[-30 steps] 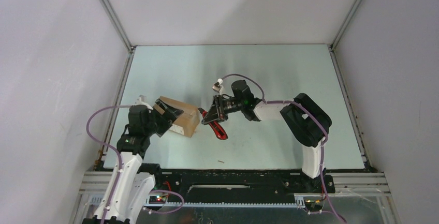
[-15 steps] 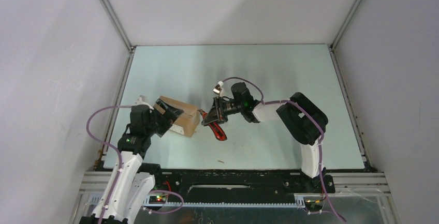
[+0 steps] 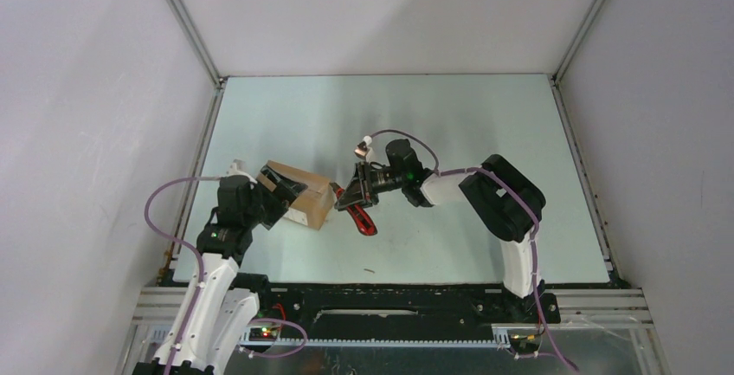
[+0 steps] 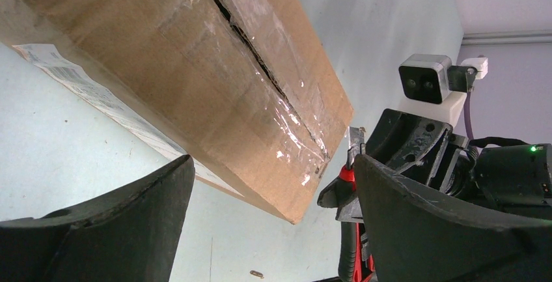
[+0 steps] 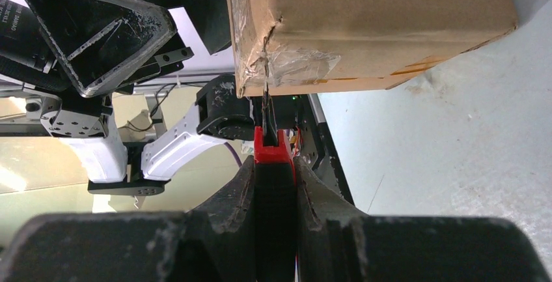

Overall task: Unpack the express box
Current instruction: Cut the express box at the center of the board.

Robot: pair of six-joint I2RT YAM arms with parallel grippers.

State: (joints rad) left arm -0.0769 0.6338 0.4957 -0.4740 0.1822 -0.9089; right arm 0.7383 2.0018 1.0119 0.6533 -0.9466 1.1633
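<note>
One express box [image 3: 303, 193] of brown cardboard lies at 9 o'clock from the middle of the table [image 3: 450, 115]. It has wrinkled clear tape over its seam and one white label on its side. One red knife [image 5: 273, 158] is clamped in the right gripper [image 5: 273, 172], at 3 o'clock of the box, with its blade at the taped corner. The left gripper [image 4: 271, 165] has its jaws wide apart at the box's 9 o'clock end.

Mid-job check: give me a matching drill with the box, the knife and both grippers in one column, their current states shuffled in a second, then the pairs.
Column one
1. express box
2. utility knife
3. left gripper
4. right gripper

Column two
A. shut on the red handle
B. jaws spread wide, close to the box
C. taped seam slit along the top
D. blade at the torn tape on the box's end

Pairs: 1-C, 2-D, 3-B, 4-A
</note>
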